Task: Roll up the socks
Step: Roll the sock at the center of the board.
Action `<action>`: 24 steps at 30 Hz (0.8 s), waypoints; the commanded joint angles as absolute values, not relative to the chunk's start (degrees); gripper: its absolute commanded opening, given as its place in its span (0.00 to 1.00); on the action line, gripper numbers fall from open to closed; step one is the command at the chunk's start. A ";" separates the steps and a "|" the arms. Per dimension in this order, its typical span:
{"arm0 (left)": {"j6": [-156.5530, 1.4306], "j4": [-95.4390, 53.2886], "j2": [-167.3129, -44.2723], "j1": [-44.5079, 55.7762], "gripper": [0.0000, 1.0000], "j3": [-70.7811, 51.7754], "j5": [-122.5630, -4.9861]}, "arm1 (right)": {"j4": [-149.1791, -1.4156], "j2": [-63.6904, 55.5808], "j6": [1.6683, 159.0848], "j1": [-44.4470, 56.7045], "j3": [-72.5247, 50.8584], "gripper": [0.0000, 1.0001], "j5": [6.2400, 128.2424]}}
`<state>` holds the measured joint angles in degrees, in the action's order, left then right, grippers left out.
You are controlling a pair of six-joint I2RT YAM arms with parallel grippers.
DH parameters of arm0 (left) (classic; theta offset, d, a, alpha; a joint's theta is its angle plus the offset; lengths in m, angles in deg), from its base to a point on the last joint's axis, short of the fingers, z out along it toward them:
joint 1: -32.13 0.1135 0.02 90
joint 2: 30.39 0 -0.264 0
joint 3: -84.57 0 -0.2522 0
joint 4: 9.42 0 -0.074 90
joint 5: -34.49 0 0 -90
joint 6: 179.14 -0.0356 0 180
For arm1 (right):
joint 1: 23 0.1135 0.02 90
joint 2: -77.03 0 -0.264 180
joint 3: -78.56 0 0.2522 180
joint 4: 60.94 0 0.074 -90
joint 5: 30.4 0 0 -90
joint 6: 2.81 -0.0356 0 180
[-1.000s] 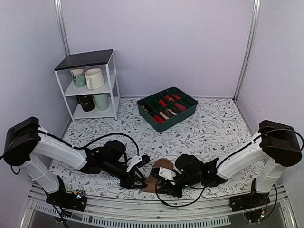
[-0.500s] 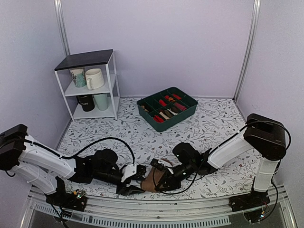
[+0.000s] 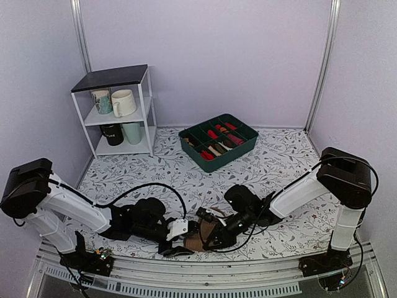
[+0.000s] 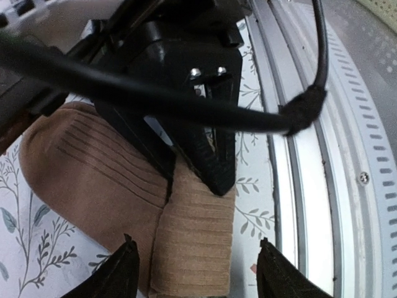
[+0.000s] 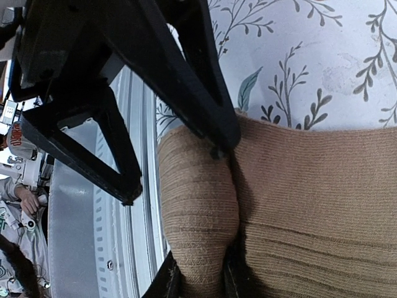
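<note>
The socks (image 3: 197,238) are tan-brown knit and lie at the table's near edge, between the two grippers. In the left wrist view their end is wound into a small roll (image 4: 193,239), with the flat ribbed part (image 4: 80,174) beside it. My left gripper (image 4: 195,273) is open, its fingertips (image 4: 126,268) either side of the roll and clear of it. My right gripper (image 5: 200,282) is shut on the roll (image 5: 198,205), pinching it from the opposite side. From above, the left gripper (image 3: 175,243) and right gripper (image 3: 208,231) face each other over the socks.
A green divided tray (image 3: 243,148) holding red, cream and dark rolled socks sits mid-table at the back. A white shelf (image 3: 118,112) with mugs stands at the back left. The metal rail (image 3: 205,284) of the near edge runs right beside the socks.
My left gripper has opened and let go of the roll, and has shifted slightly toward the near edge. The right gripper keeps its pinch on the roll.
</note>
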<state>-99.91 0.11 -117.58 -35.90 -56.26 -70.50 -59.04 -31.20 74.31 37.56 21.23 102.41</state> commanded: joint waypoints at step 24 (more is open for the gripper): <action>-91.66 -12.68 -129.16 -34.30 0.00 -46.39 -83.82 | -56.19 -13.08 70.41 37.20 35.42 0.44 81.32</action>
<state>-95.88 -6.16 -125.67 -35.63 -47.91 -77.32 -58.12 -20.77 71.31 37.47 29.75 94.95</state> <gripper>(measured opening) 0.054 0.427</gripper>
